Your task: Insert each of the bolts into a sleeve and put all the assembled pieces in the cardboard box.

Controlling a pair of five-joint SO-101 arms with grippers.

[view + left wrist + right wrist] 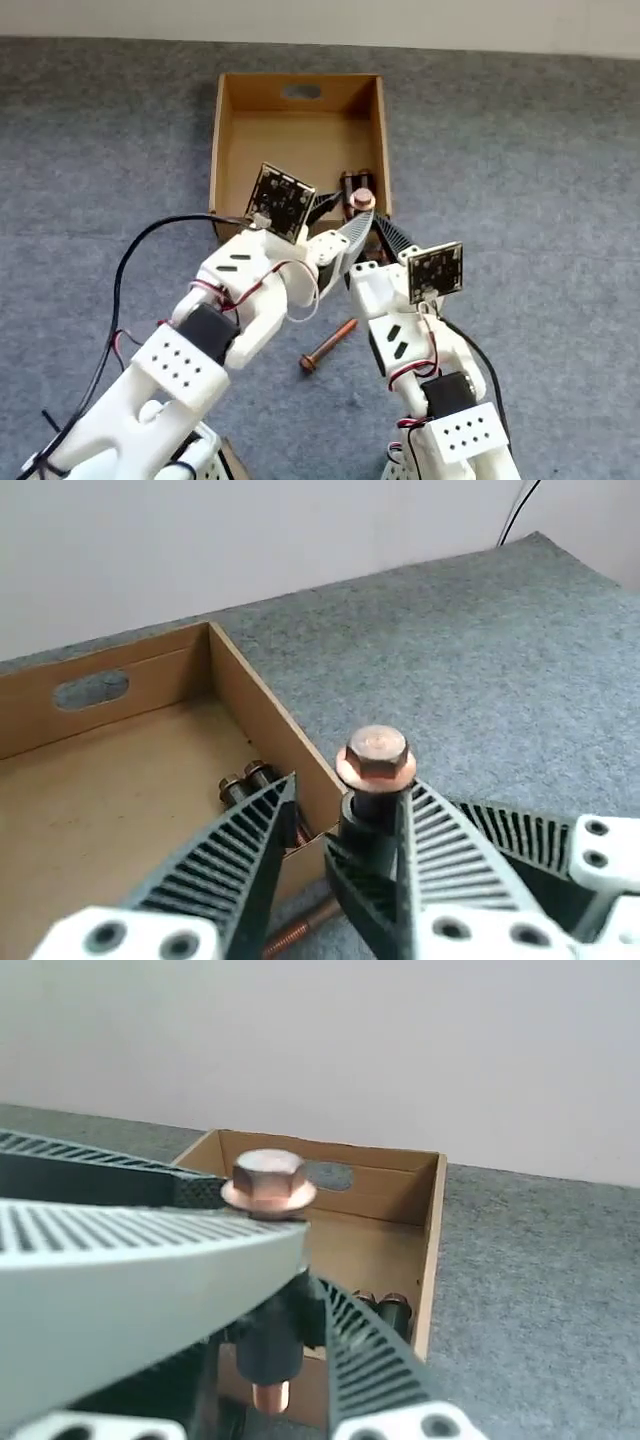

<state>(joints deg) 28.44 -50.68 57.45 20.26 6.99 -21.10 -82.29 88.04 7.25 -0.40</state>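
A copper bolt [362,200] stands upright in a black sleeve [270,1335] over the front right corner of the cardboard box [214,150]. My right gripper [292,1295] is shut on that sleeve, and the bolt's tip pokes out below it. My left gripper [348,798] is open around the same piece, with one finger [440,865] beside the sleeve [362,825] and the other well apart. The bolt's head [376,755] rises above all the fingers. Two assembled pieces [353,182] lie in the box's near right corner. One bare bolt [328,345] lies on the carpet between the arms.
Grey carpet [520,150] surrounds the box, which has a hand slot [301,93] in its far wall. Most of the box floor [285,150] is bare. Cables trail from the arm on the left of the high view.
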